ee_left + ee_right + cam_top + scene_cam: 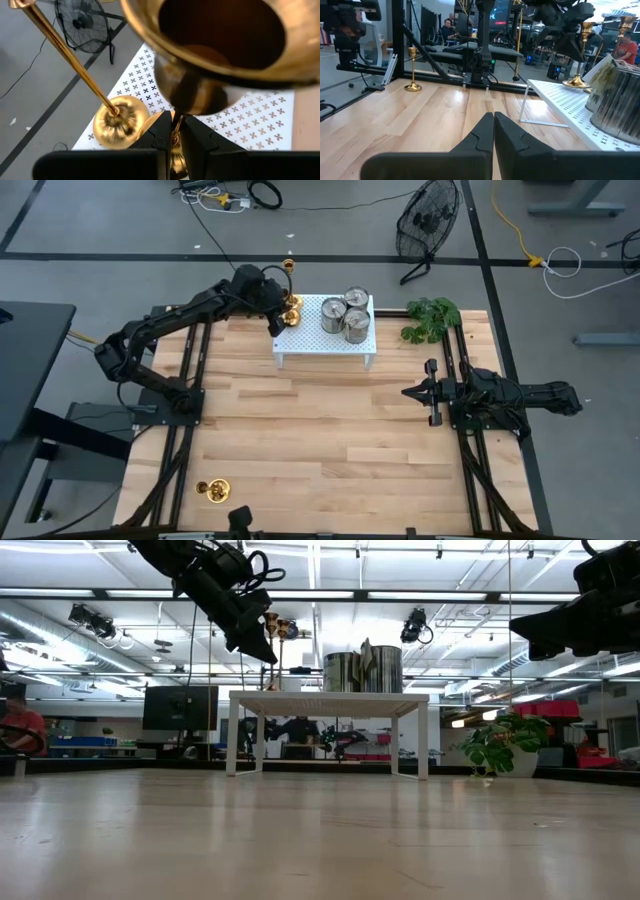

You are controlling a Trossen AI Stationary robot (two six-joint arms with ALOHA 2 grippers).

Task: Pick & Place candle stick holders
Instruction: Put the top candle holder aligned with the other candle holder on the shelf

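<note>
Overhead and table-level views of a two-arm station at a wooden table (pixel 330 440). A white perforated rack (pixel 310 340) stands near the table's far edge, with a green leafy plant (pixel 432 318) beside its right end. The left arm reaches over the rack's left end, where the left gripper (pixel 176 131) is clenched on the slim stem of a gold candle stick holder (pixel 220 45), whose wide cup fills the left wrist view just ahead of the fingers (pixel 159 131); whether this holder's base touches the rack cannot be told. A second gold holder (pixel 120 120) stands upright on the rack just beside it, its round base on the perforated surface and its stem rising toward the far edge. In the low view both gold cups show above the rack's left end, next to the left arm's wrist. Three squat silver holders (pixel 345 315) stand clustered together on the rack's right half, touching or nearly touching one another. A third gold holder (pixel 213 489) rests well apart from the rack, on the table near its front left corner; the right wrist view shows it upright. The right gripper (pixel 493 131) waits above the table's right side, nearer the table's front than the rack, its fingers pressed together and grasping nothing. A black floor fan (pixel 425 220) stands beyond the table.
</note>
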